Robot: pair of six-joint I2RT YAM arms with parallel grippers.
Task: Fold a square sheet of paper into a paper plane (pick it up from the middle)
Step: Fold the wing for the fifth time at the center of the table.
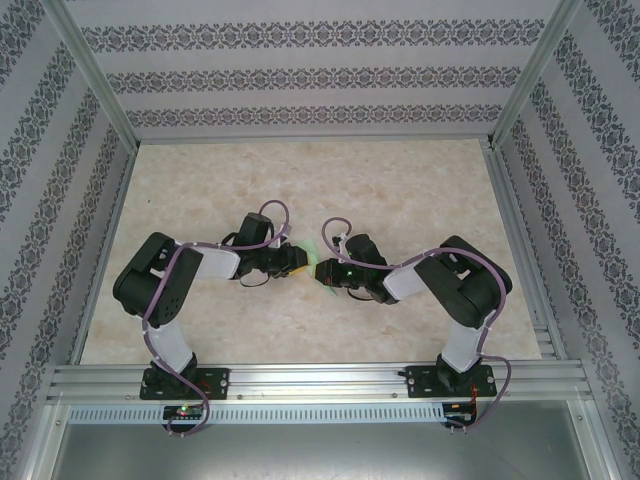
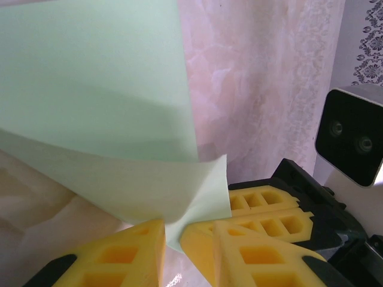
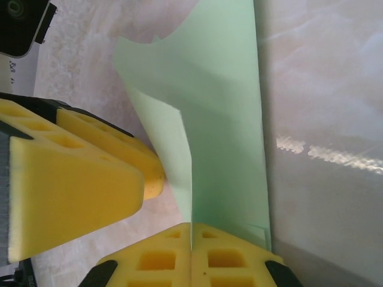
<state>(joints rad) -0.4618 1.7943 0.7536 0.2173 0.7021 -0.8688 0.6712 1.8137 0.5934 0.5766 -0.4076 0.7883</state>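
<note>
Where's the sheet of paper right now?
In the top view it is at the middle of the table, between both arms. The sheet of paper is pinched in the right gripper, a corner beside the fingers of the left gripper.

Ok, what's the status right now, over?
Right gripper shut on the paper sheet, at its edge. Left gripper narrowly open beside a curled corner. Nothing in the way.

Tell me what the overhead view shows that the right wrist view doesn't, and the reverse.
Overhead: the left arm and right arm whole, bent inward over the table. Right wrist: the right gripper shut on the green paper at its edge, one flap curling over. Both: the left gripper close beside that paper.
</note>
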